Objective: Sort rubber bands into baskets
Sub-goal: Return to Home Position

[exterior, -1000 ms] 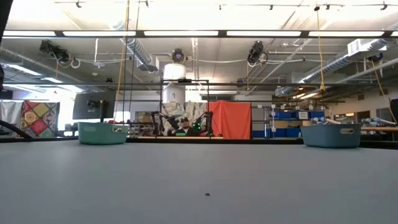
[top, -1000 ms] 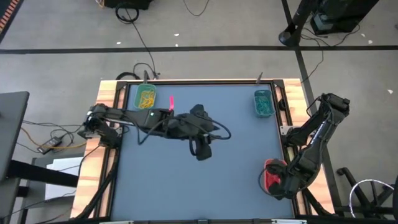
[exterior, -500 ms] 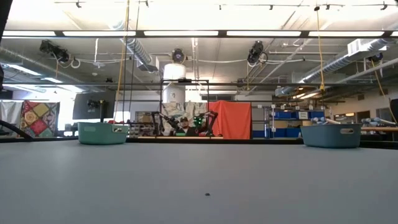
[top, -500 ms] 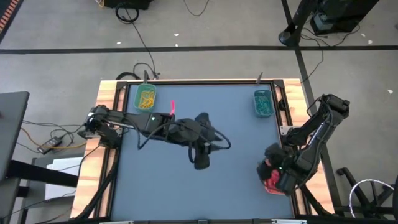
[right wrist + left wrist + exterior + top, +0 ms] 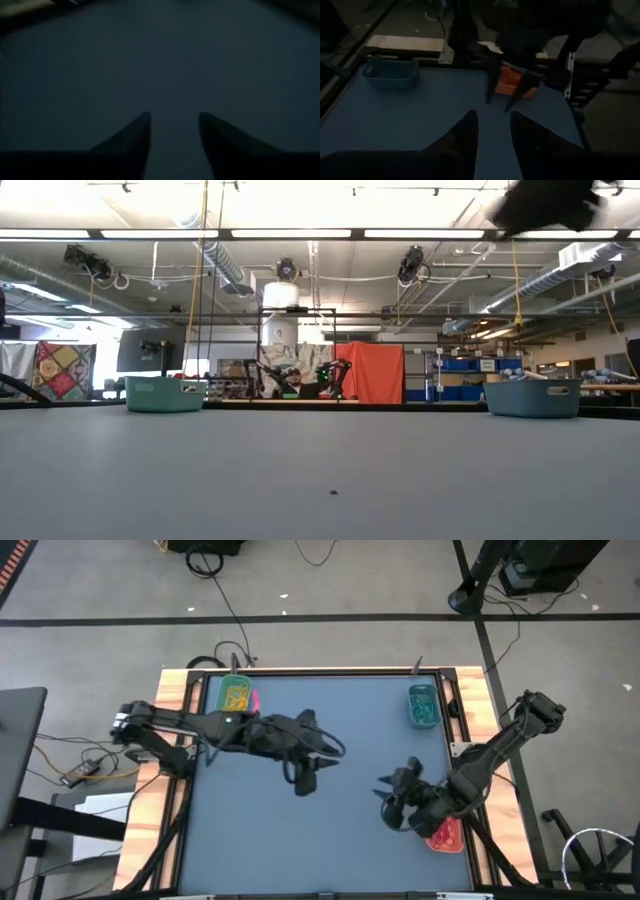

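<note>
- The sorting looks all but finished. Yellow-orange rubber bands [image 5: 236, 696] lie in the green basket [image 5: 222, 690] at the table's [image 5: 300, 840] upper-left corner in the high view. Blue-teal ones fill the teal basket [image 5: 411, 700] at the upper right, and red ones sit in the orange-red basket [image 5: 441, 846] (partly hidden under the right arm [image 5: 490, 755]).
- No loose band shows on the table. A tiny dark speck [image 5: 333, 492] in the low view is too small to identify.
- The left gripper [image 5: 493, 115] hangs over mid-table, fingers parted and empty.
- The right gripper [image 5: 175, 116] hovers just beside the orange-red basket, likewise spread, gripping nothing.
- Probably only parking both arms is left.
</note>
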